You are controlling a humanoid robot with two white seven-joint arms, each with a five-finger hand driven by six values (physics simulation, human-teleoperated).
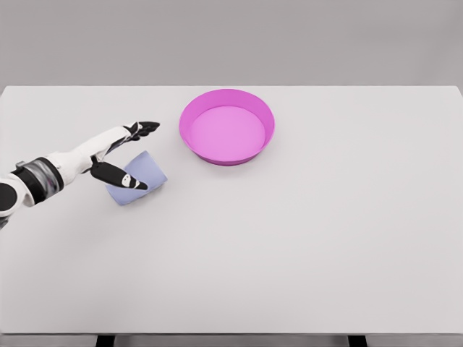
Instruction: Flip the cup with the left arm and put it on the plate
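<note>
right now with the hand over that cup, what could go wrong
1. The left robot hand is spread around the lavender cup lying on its side; closing off-centre could roll it away across the table.
2. The pink plate has a raised rim, so carrying the cup too low might clip it.

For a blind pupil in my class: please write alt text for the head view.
A white robot's left hand reaches over a pale blue cup lying on a white table, fingers spread and not yet closed on it. A pink plate sits apart, farther back and right.
</note>
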